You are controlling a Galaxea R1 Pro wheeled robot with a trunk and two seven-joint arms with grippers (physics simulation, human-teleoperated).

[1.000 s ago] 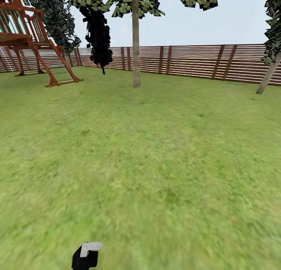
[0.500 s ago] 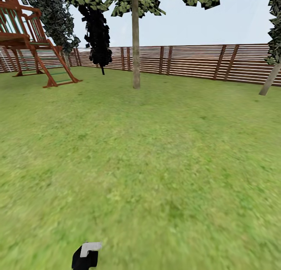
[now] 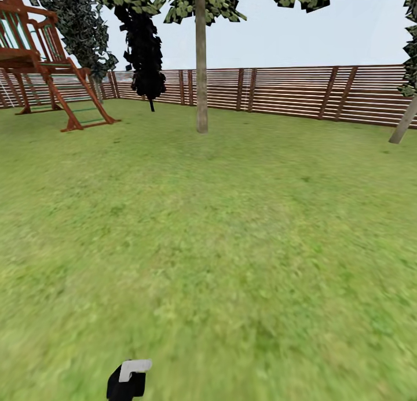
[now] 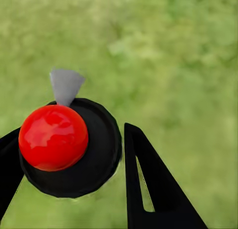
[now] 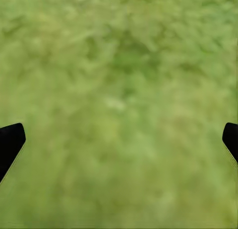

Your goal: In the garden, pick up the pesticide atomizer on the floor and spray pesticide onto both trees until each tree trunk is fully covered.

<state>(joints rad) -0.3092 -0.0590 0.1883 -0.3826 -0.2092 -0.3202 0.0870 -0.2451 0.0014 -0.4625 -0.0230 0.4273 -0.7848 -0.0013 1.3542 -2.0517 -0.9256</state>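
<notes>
The pesticide atomizer (image 4: 53, 137) has a glossy red ball on a black round cap with a grey nozzle. My left gripper (image 4: 69, 154) is shut on it, a black finger (image 4: 144, 179) on each side, above grass. In the head view its black and grey top (image 3: 128, 378) pokes up at the bottom edge. One tree trunk (image 3: 201, 70) stands straight ahead, far across the lawn, before the fence. A second, leaning trunk (image 3: 403, 124) is at the far right edge. My right gripper (image 5: 119, 139) is open over bare grass, holding nothing.
A brown slat fence (image 3: 289, 91) bounds the lawn (image 3: 220, 233) at the back. A red-brown wooden playset with a ladder (image 3: 52, 59) stands at the back left. A black-leaved tree (image 3: 145, 47) and another dark tree (image 3: 78, 24) stand near it.
The whole head view has shifted: the centre trunk's base sits slightly lower and the right trunk has slid toward the edge, so the camera moved forward. The atomizer stays held.
</notes>
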